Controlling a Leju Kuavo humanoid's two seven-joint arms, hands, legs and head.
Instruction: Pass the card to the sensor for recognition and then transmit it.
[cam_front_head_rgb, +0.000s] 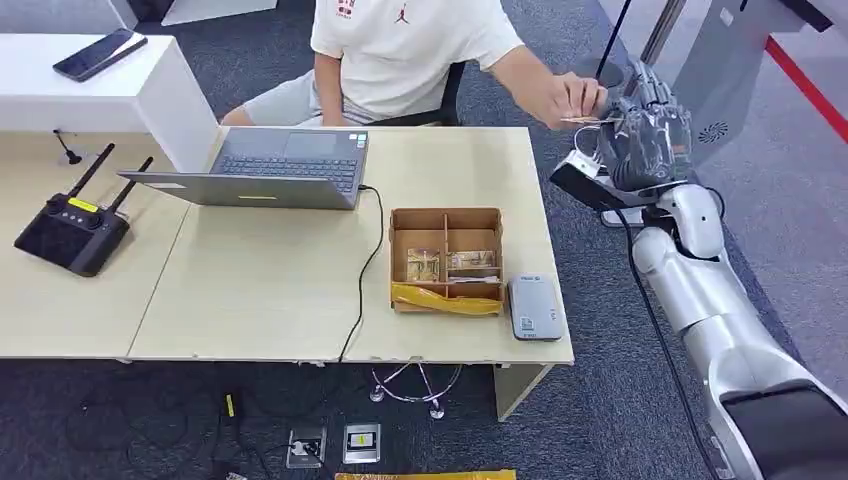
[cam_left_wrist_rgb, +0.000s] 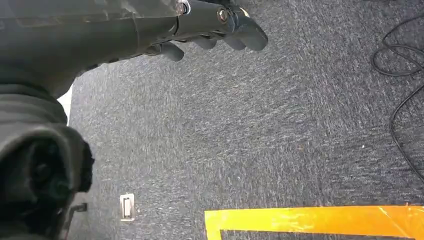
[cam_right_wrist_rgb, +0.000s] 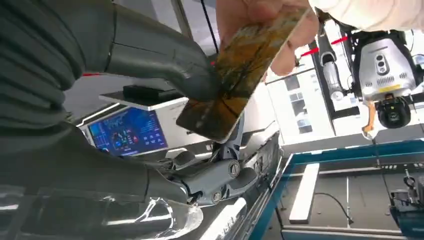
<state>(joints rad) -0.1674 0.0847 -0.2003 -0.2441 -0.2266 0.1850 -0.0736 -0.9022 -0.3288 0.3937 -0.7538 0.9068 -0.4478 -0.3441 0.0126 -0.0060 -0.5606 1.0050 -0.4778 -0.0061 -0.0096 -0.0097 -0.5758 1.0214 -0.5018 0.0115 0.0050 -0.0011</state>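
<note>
The card is a thin, flat rectangle with a mottled brown and gold face, held up in the air well off the counter, beyond its far right corner. One end is pressed under the thumb of the right hand; the other end is pinched by a person's hand. The sensor is a small grey flat box lying on the counter's near right corner.
</note>
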